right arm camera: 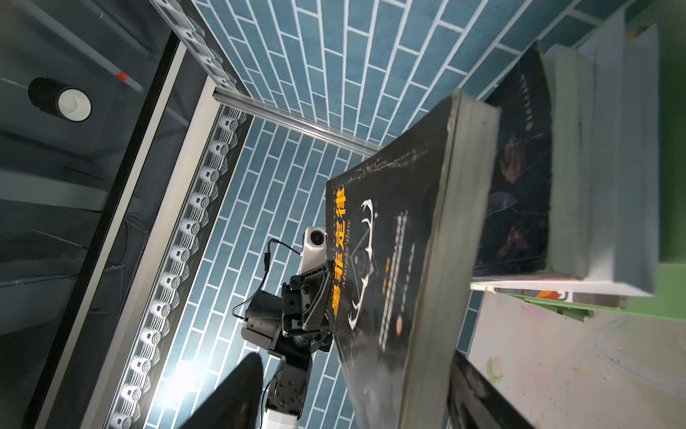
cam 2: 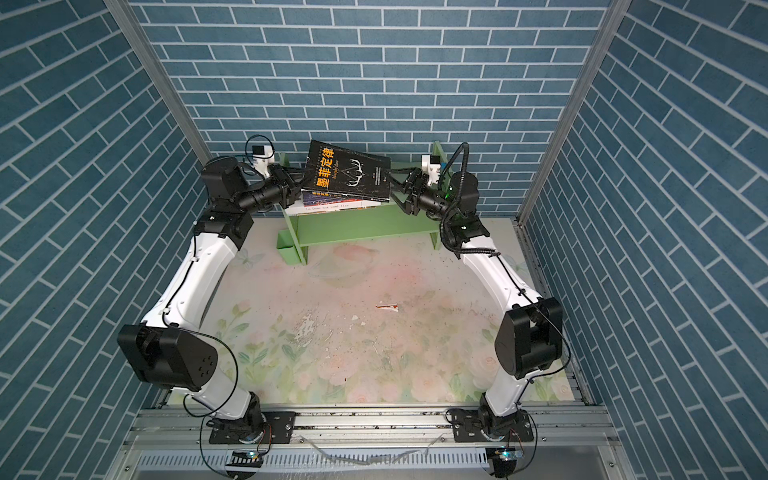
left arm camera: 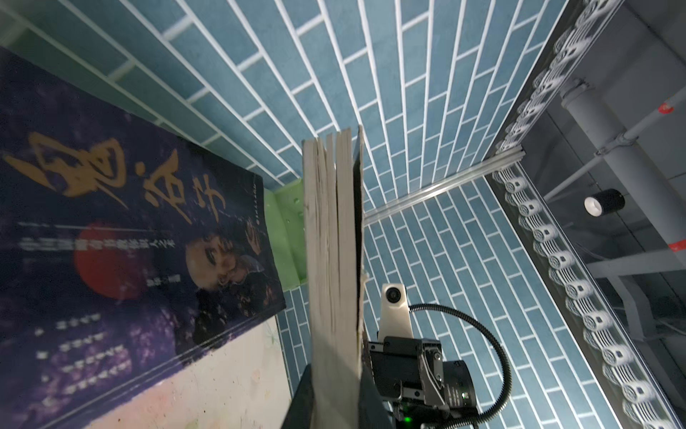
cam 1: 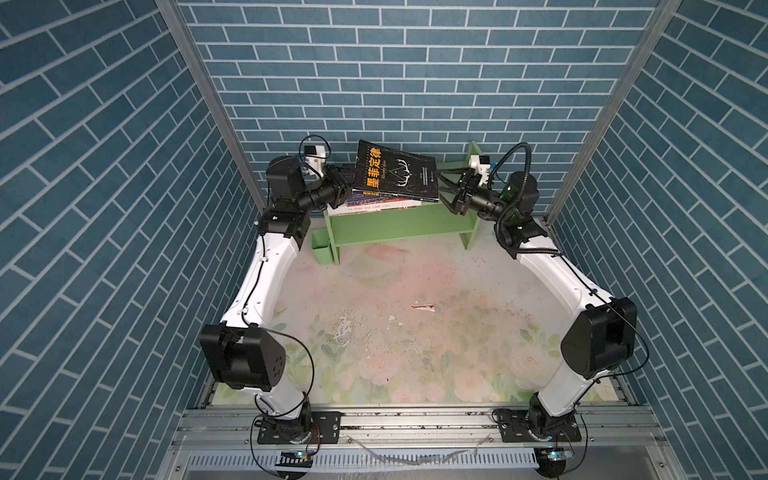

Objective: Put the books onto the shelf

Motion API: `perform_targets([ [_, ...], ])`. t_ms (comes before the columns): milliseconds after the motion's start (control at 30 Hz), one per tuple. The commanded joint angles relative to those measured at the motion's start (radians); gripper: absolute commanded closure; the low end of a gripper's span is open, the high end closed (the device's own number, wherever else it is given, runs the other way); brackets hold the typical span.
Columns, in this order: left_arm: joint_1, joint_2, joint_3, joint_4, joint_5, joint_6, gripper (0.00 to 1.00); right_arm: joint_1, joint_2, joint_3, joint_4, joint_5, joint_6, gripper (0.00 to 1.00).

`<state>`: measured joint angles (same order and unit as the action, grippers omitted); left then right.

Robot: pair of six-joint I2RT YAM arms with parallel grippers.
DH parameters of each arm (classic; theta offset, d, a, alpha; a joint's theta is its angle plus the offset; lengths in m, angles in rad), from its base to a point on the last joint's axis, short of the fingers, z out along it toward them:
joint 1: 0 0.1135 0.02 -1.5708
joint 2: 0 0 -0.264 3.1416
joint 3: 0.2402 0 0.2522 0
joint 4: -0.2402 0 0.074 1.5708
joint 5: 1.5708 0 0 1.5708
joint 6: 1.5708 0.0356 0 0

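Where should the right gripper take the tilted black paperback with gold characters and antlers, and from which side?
Probably its free right edge, coming in from the right. The left gripper is shut on the opposite edge and the black paperback tilts up off the stacked books on the light-green shelf, leaving that edge clear on both faces; the open right gripper faces it.

Gold 墨菲定律 on black book [cam 1: 397,172]; 鬼谷子 on purple book [left arm camera: 111,260].

Overhead pair; close, seemingly upward wrist-views.
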<state>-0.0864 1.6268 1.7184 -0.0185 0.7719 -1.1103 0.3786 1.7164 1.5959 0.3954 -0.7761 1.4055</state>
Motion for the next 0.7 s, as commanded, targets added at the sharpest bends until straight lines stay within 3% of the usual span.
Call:
perform_targets([
  [0,0.023,-0.044,0.019,0.056,-0.134,0.047,0.95,-0.002,-0.062,-0.015,-0.092,0.059,-0.101,0.23],
  [233,0.024,-0.015,-0.04,0.133,-0.193,0.065,0.92,0.025,-0.159,-0.072,-0.293,0.303,-0.341,0.25],
  [667,0.021,0.043,-0.044,0.178,-0.203,0.034,0.91,0.068,-0.058,0.0,-0.311,0.307,-0.376,0.25],
])
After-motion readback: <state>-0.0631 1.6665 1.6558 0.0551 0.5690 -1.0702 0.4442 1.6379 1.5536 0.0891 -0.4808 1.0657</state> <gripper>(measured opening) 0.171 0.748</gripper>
